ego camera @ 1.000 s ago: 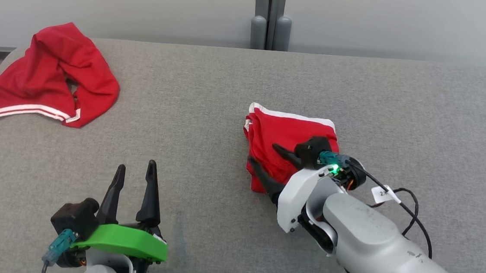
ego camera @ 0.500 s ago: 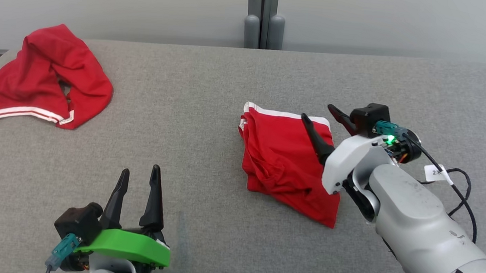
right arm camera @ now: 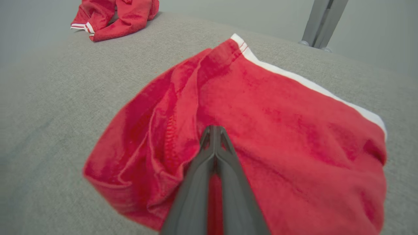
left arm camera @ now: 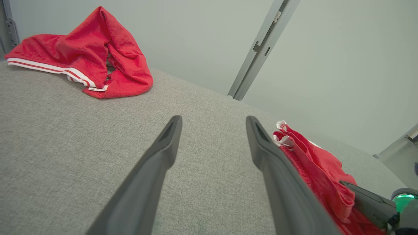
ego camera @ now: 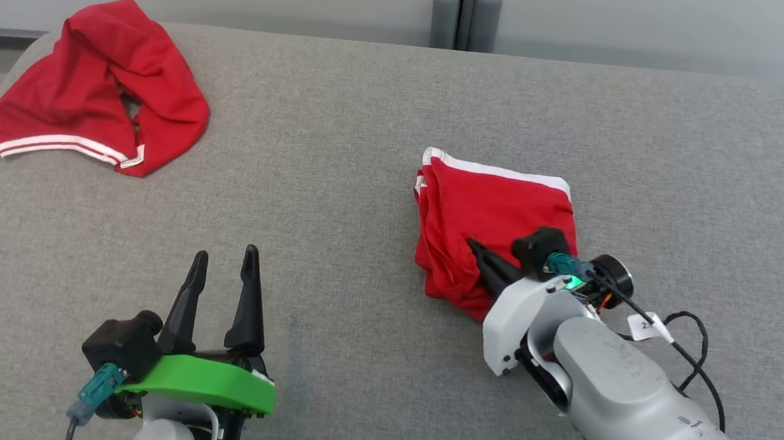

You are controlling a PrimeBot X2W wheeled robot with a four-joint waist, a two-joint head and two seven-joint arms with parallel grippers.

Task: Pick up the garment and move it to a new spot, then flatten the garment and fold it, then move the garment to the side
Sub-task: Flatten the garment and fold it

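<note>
The garment (ego camera: 491,203), a folded red bundle with a white strip along its far edge, lies on the grey table (ego camera: 339,174) right of centre. My right gripper (ego camera: 474,245) is shut on the garment's near edge. In the right wrist view red cloth (right arm camera: 277,107) is pinched between the closed fingers (right arm camera: 214,130). My left gripper (ego camera: 224,259) hovers open and empty near the table's front left. The left wrist view looks between that gripper's spread fingers (left arm camera: 212,120), with the garment (left arm camera: 313,166) to their right.
A second red garment (ego camera: 95,78) with white striped trim lies crumpled at the table's back left corner, also seen as a red heap (left arm camera: 94,49) and far off (right arm camera: 120,13). A grey post (ego camera: 466,12) stands behind the table. A black cable (ego camera: 691,334) loops off my right wrist.
My right gripper swung from the garment's right edge, where it stood open, back to its near edge and shut on the cloth. The head camera shifted. The left gripper stayed put.
</note>
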